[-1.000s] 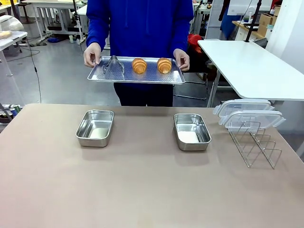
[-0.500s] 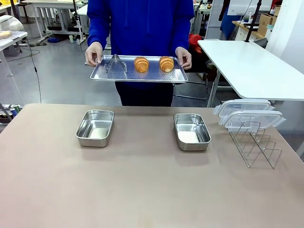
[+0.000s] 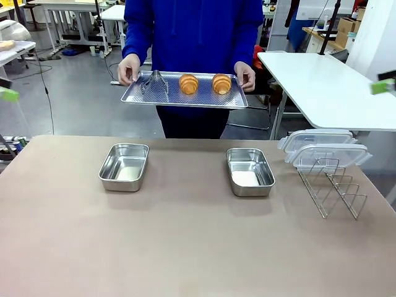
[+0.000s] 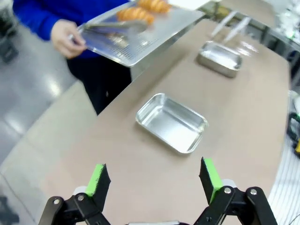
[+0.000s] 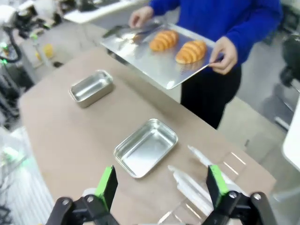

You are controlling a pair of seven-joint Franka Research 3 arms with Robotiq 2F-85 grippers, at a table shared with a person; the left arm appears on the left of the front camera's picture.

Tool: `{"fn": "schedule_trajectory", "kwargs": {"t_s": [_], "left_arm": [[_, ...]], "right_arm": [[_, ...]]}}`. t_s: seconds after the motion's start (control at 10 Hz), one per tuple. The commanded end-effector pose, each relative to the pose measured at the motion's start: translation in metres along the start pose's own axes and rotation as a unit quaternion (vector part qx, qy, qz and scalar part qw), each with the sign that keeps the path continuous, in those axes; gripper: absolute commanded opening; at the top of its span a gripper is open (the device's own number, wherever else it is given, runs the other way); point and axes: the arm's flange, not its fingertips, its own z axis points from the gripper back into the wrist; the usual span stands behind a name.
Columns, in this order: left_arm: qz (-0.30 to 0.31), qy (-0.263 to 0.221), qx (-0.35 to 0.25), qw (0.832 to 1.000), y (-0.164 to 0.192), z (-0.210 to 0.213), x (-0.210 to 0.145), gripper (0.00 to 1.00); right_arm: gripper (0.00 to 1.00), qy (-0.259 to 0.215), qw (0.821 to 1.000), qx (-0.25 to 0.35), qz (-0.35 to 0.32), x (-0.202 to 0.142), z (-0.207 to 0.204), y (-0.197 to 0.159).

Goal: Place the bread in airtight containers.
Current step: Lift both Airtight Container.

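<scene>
Pre-pick stage: both croissants [image 3: 189, 83] [image 3: 221, 83] sit on tray [image 3: 179, 102], held by person [image 3: 192, 31] beyond far table edge. Tins [image 3: 125, 166] [image 3: 249, 171] empty, lidless. Left gripper [image 4: 153, 174] and right gripper [image 5: 162, 182] wide open, empty. Next move: reach a croissant, grasp it gently.

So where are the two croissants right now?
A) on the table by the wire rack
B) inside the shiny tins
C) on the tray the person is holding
C: the croissants lie on the tray that the person holds up, and both tins on the table are empty.
</scene>
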Motion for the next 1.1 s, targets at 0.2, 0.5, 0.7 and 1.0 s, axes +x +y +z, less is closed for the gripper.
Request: {"fn": "schedule_trajectory", "kwargs": {"t_s": [0.2,0.5,0.7,1.0], "left_arm": [[0.173,0.155,0.111,0.966,0.028,-0.072,0.046,1.0],[0.212,0.231,0.175,0.933,0.043,-0.111,0.058,1.0],[0.213,0.25,0.158,0.931,0.05,-0.125,0.05,1.0],[0.204,0.229,0.195,0.932,0.045,-0.119,0.037,1.0]], "right_arm": [[1.0,0.146,0.976,-0.107,-0.121,0.051,-0.109,0.031],[1.0,0.171,0.95,-0.176,-0.195,0.046,-0.164,0.032],[1.0,0.168,0.959,-0.164,-0.16,0.03,-0.16,0.035],[1.0,0.168,0.959,-0.164,-0.16,0.03,-0.16,0.035]]}}
